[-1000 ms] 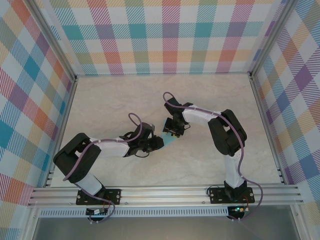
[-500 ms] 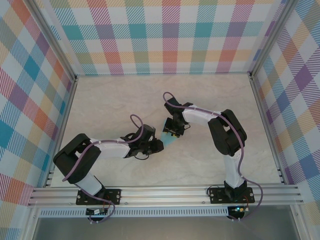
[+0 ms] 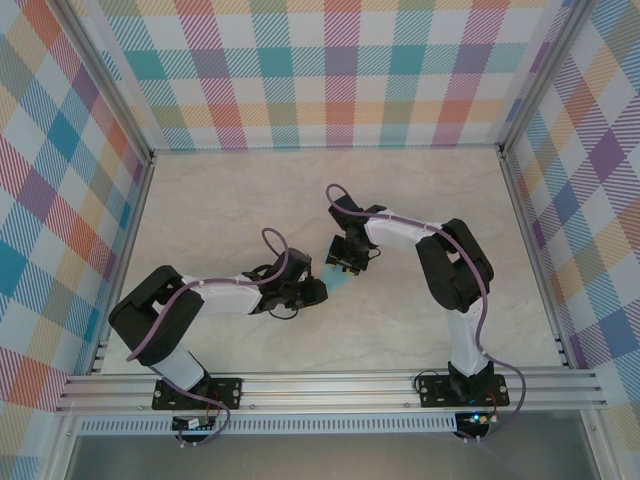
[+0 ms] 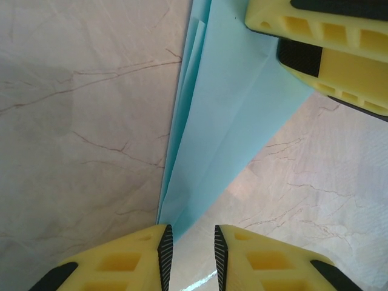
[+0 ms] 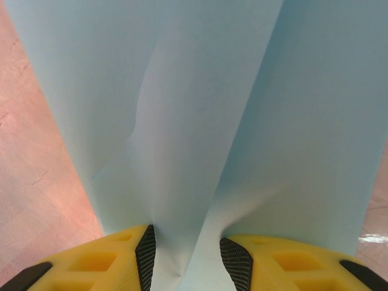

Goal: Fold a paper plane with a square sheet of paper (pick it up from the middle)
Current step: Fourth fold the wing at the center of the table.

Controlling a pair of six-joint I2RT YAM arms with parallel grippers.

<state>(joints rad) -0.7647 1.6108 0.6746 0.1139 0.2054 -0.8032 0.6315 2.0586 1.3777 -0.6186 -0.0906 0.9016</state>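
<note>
A: From overhead, what is hard to make out?

B: The paper plane (image 3: 342, 284) is a small light blue sliver near the middle of the tabletop (image 3: 230, 210). The right gripper (image 3: 343, 268) covers its far end, and the left gripper (image 3: 318, 289) sits just beside its near-left side. The jaws are too small to read from up here.

A: Room to move?

B: Plenty. Bare tabletop lies open on every side, out to the plaid walls (image 3: 340, 70) and back to the aluminium rail (image 3: 330, 385) at the near edge. The two grippers themselves are close together.

A: And the left wrist camera?

B: The left gripper (image 4: 191, 233) has its jaws a little apart, with bare tabletop in the gap. The paper plane (image 4: 224, 121) comes to a point right at the fingertips, against the left-hand pad, but I cannot tell whether it touches. Layered flaps run along its left edge. Its wide end is cut off at the top of the frame, and the right gripper (image 4: 267, 39) overlaps its upper right part.

A: Right wrist camera?

B: The paper plane (image 5: 200, 109) runs off the top of the frame. The right gripper (image 5: 188, 237) has its jaws apart, with a raised fold running down between the pads (image 5: 145, 254). I cannot tell whether they squeeze the fold or merely straddle it. A strip of tabletop (image 5: 30, 182) shows at the left.
</note>
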